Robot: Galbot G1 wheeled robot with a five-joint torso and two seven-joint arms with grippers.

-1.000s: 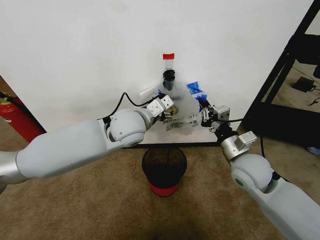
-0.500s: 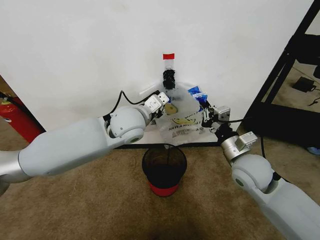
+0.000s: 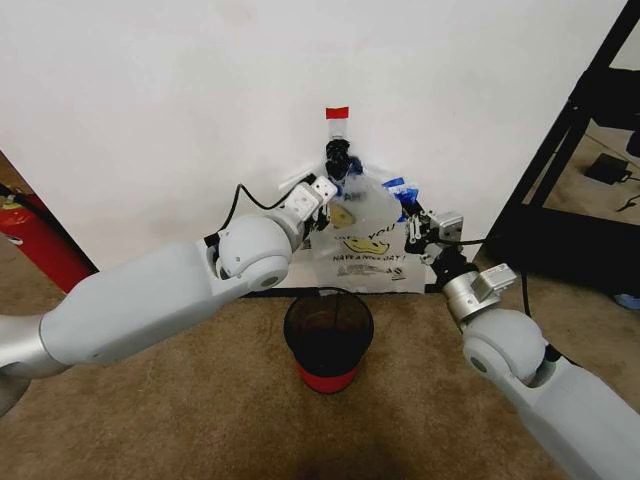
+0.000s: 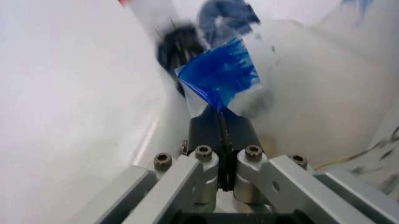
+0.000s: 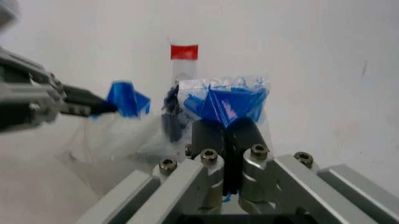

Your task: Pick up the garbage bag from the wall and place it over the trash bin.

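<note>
Brown carpet [image 3: 150,420] fills the lower part of the head view, and low at centre stands the trash bin [image 3: 328,340], black wire mesh on a red base, with nothing draped over its rim.

Above it, both arms reach in from the 2 lower corners toward the middle of the frame. The left claw [image 3: 330,190] sits just left of centre, pressed together on a blue tape piece [image 4: 218,74] at the garbage bag's upper left edge; its wrist view shows the dark pads pinching that tape. The right claw [image 3: 412,232], right of centre, is likewise pinched shut on a crumpled blue tape piece [image 5: 232,103] at the bag's right edge.

Between the 2 claws hangs the garbage bag [image 3: 362,245], thin translucent plastic spread against the wall just above the bin, its yellow smiley and black lettering facing out and its lower edge near the black baseboard [image 3: 300,291].

Behind the bag, its top reaches a black hook [image 3: 337,158] under a red tape mark [image 3: 337,112] on the white wall [image 3: 180,110]. At the far left edge leans a red fire extinguisher [image 3: 35,240]; at the far right stands a black rack [image 3: 590,110].
</note>
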